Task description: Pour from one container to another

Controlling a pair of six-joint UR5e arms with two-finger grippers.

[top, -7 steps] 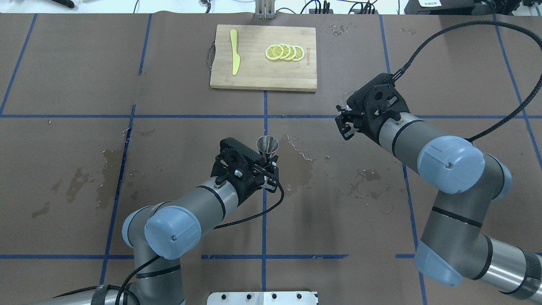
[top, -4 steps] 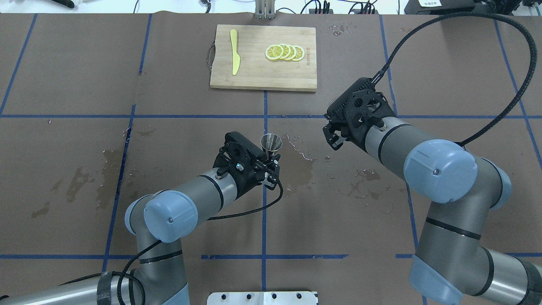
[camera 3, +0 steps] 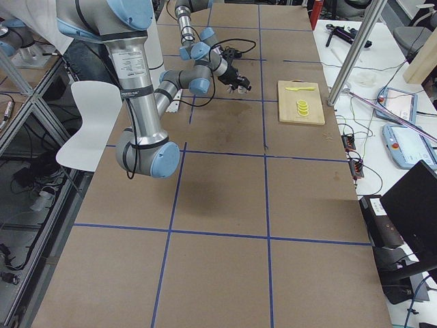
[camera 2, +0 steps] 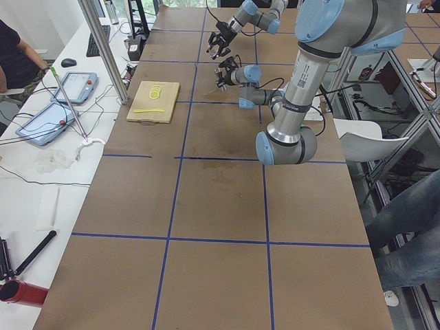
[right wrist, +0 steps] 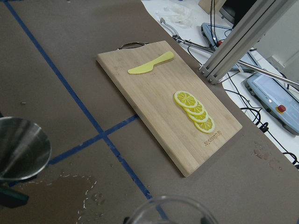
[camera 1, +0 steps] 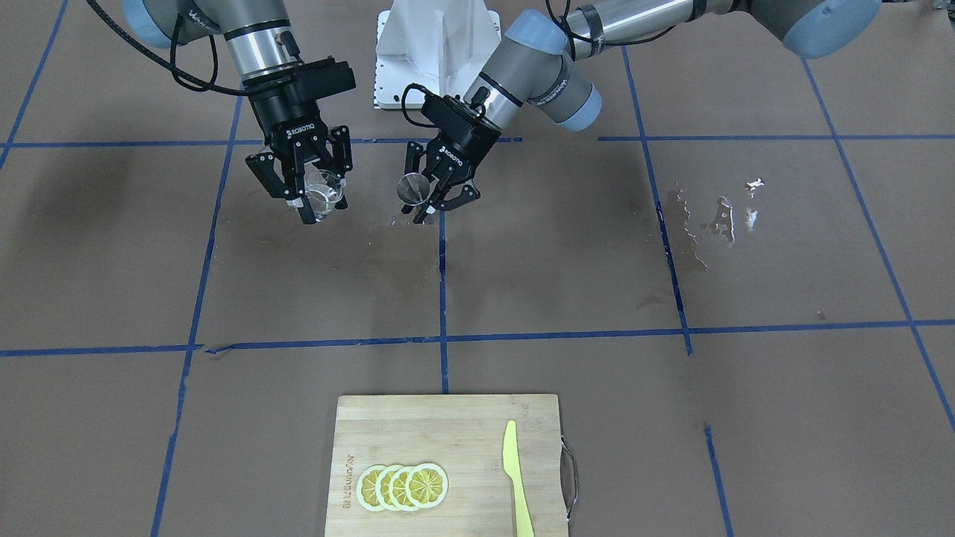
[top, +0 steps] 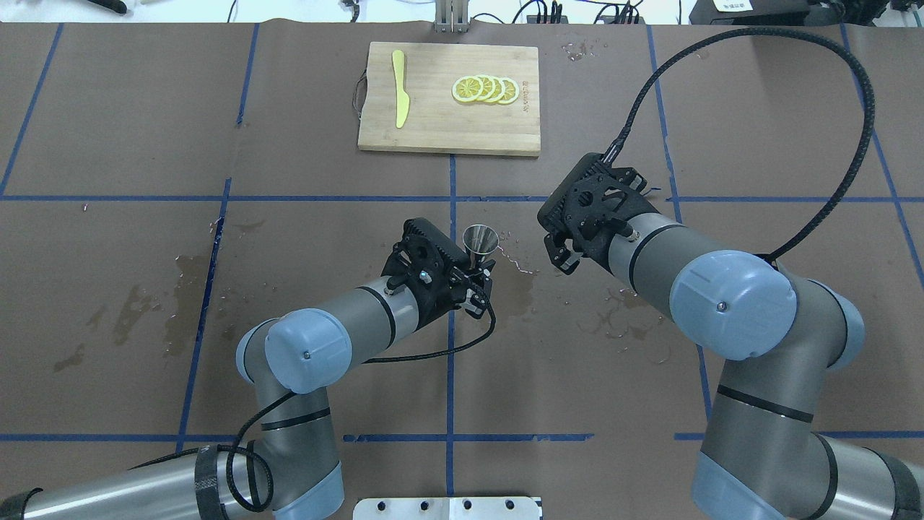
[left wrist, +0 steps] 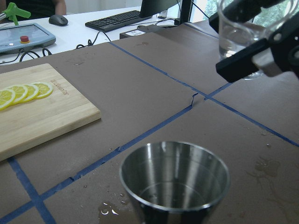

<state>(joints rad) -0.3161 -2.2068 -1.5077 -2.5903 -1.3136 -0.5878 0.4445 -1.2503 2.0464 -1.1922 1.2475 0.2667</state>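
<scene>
The left gripper (camera 1: pixel 429 192) is closed narrowly on the steel jigger (top: pixel 480 238), gripping it low on the body. The jigger stands upright with its mouth open to the top, held well above the table (top: pixel 108 144) near the centre line. The right gripper (camera 1: pixel 317 200) is set to a medium opening and clamps the clear glass cup (camera 1: pixel 327 192) between both fingers (left wrist: pixel 247 58). The cup hangs in the air to the right of the jigger, near it but not touching, and contains clear liquid. In the overhead view the right gripper body hides the cup.

The table is covered in brown paper marked with a blue tape grid. Wet patches (top: pixel 516 282) lie below and around both grippers, with more (top: pixel 188 289) to the left.

At the far edge lies a wooden cutting board (top: pixel 447 123) carrying a yellow knife (top: pixel 399 90) and four overlapping lemon slices (top: pixel 485 89).

Beyond the table stands a white desk with a keyboard (left wrist: pixel 121 19), a control tablet (left wrist: pixel 23 37) and an aluminium post (right wrist: pixel 243 39).
</scene>
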